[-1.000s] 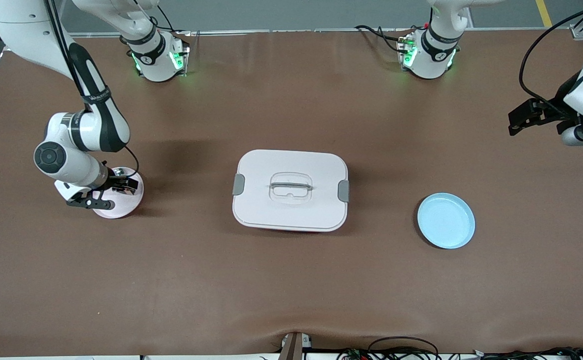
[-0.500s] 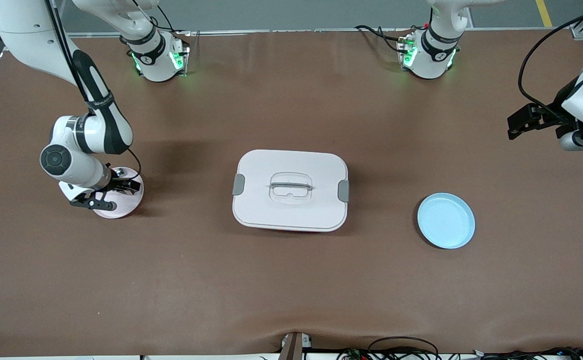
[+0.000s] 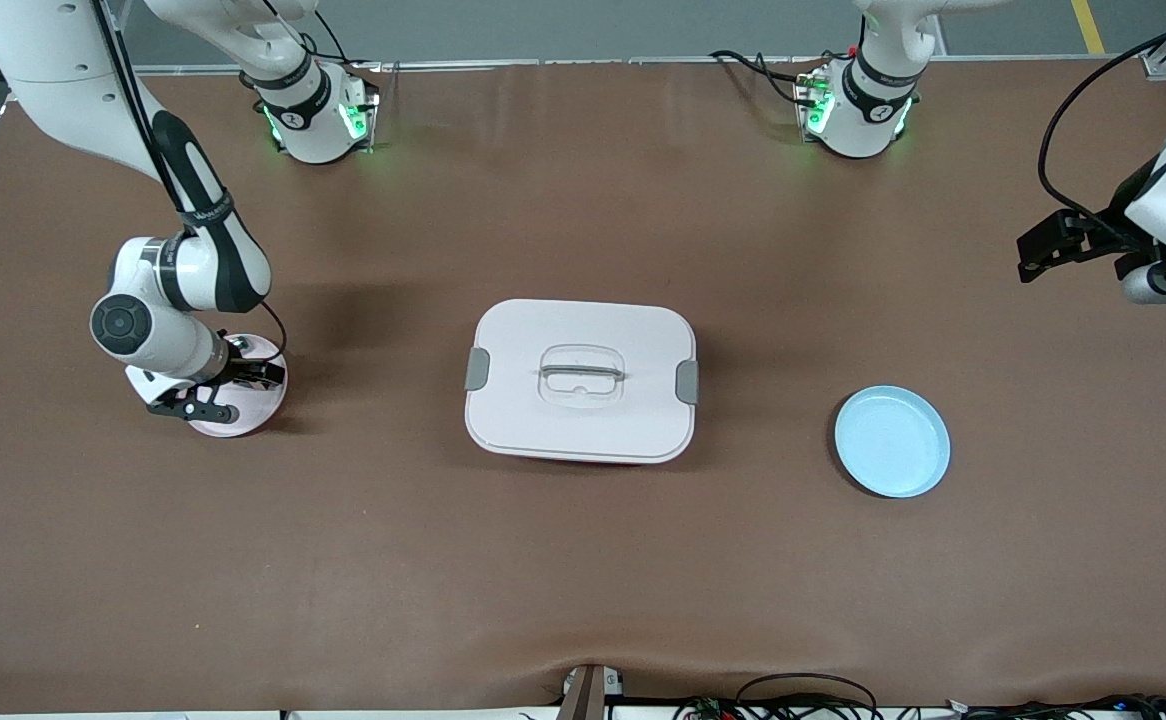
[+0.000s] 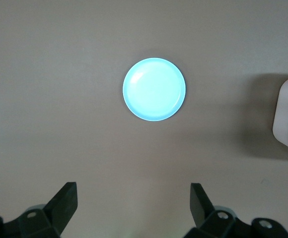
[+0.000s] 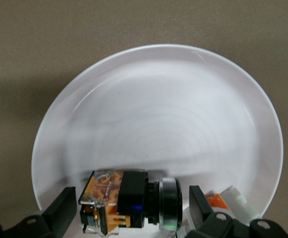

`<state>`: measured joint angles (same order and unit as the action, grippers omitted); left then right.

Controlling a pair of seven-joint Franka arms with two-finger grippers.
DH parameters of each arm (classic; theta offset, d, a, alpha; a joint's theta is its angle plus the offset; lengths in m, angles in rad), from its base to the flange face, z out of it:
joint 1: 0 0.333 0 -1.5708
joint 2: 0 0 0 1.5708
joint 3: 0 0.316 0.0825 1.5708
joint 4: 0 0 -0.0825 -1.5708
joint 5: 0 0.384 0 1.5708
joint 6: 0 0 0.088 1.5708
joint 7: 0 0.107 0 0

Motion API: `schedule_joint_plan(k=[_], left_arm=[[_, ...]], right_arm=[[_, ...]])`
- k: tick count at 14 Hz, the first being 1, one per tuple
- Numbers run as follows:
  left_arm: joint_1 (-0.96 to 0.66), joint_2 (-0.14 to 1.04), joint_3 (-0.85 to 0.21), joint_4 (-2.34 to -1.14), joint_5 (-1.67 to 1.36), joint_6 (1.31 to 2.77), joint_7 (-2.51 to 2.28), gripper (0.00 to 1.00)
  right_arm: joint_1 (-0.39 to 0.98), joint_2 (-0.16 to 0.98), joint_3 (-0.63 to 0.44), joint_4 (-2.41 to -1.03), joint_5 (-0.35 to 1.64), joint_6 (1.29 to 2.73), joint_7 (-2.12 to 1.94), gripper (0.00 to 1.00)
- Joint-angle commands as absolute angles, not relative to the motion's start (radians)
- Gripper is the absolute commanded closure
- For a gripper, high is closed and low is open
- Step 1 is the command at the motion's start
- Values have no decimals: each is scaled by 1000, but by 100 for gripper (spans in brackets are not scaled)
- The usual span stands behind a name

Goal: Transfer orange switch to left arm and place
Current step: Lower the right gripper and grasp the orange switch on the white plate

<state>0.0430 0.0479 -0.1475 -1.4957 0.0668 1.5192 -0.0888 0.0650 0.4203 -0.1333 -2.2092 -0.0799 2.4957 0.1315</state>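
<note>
Your right tool (image 3: pixel 228 390), spread around the orange switch (image 5: pixel 119 201) on the pink plate (image 5: pixel 159 99), may pinch off-centre and tip it; the spread left tool (image 3: pixel 1048 245) waits at the box's (image 3: pixel 581 380) two o'clock.

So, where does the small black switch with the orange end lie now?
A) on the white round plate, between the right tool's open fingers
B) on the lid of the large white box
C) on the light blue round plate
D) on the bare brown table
A: the right wrist view shows the orange switch on the white round plate, between the open fingers of the right tool.
</note>
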Motion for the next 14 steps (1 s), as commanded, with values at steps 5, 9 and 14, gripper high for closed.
schedule_joint_plan(k=[5, 9, 14], left_arm=[[41, 43, -150, -1486, 89, 1522, -95, 0], [41, 44, -150, -1488, 89, 1523, -98, 0], [41, 41, -152, -1488, 87, 1520, -101, 0]], right_arm=[[54, 426, -129, -2210, -106, 2499, 156, 0], [54, 428, -129, -2209, -106, 2499, 150, 35], [55, 426, -129, -2203, -106, 2488, 138, 63]])
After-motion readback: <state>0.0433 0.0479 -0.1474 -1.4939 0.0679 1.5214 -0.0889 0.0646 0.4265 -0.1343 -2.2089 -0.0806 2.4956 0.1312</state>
